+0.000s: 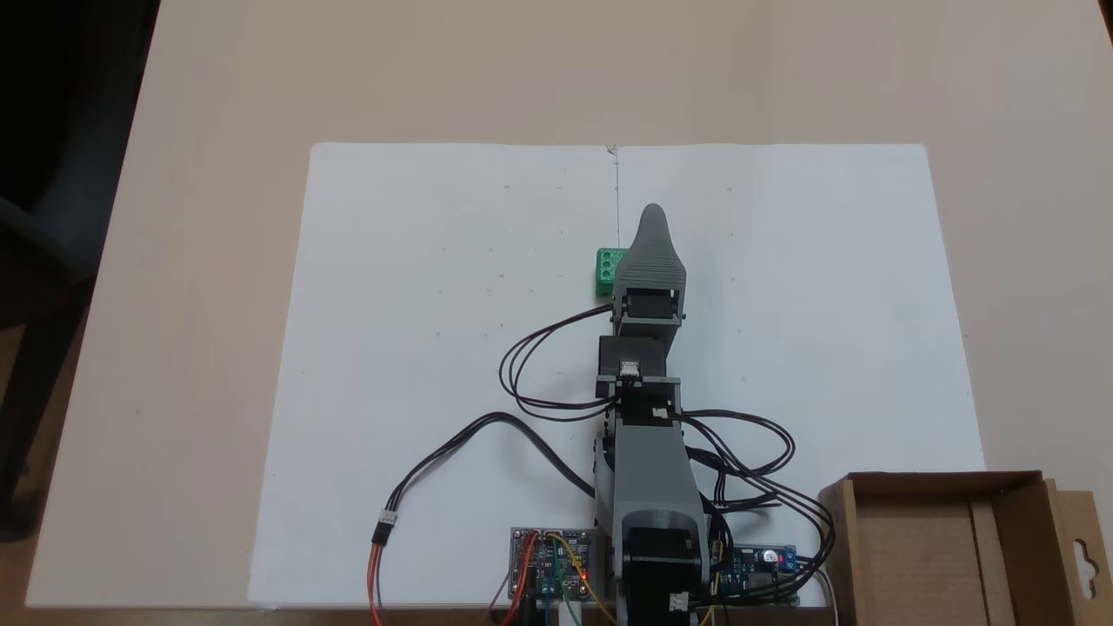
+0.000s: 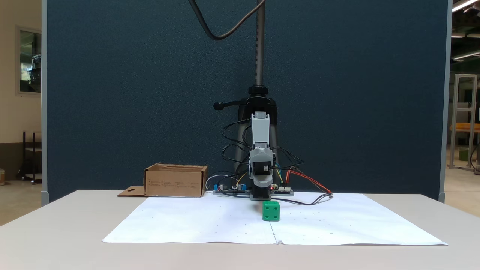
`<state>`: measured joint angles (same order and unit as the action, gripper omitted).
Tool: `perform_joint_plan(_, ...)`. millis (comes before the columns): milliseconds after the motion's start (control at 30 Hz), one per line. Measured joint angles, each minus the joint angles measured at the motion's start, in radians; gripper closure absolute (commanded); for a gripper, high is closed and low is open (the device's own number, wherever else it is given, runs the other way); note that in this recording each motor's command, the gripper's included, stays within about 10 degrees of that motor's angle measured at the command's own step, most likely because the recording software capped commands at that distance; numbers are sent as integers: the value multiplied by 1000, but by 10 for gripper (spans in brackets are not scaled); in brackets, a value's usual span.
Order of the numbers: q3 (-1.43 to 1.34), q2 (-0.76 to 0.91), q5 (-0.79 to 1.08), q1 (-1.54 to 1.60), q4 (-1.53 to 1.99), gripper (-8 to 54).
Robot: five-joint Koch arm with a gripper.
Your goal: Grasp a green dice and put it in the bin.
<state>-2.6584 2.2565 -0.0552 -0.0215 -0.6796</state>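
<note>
Near the middle of the counter, on white paper, sits the green dice: small glossy plastic cube, rounded corners, sunken dark pips, flat on one face. Seen from above it lies by the paper's centre crease, partly tucked under the left side of the gripper. From the front view the dice stands alone on the sheet, with the gripper behind and above it.

Gripper is matte grey printed plastic, tapering to a rounded tip; jaws stack one behind the other in both fixed views, so cannot tell if they are parted or closed. Nothing visibly pinched.

Paper sheet: two smooth white halves meeting at a centre seam, faint dots, wide bare stretches on both sides of the dice. Counter is smooth beige laminate, bare margin around the paper.

Black cables loop off the arm over the paper; bare circuit boards sit at the arm's base by the counter's edge.

Bin: brown corrugated cardboard box, upright walls, open top, side flap with hanger-hole cutout, at the bottom right counter corner of the top-down view, well apart from the dice.
</note>
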Motion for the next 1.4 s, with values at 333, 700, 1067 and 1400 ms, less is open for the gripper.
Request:
perform_joint_plan(333, 9, 0, 0, -2, -173, 52)
perform_joint_plan(700, 457, 0, 12, -89, 18, 51)
perform_joint_plan(1067, 831, 0, 14, -140, 709, 16)
perform_joint_plan(1400, 1006, 0, 14, -135, 1278, 18)
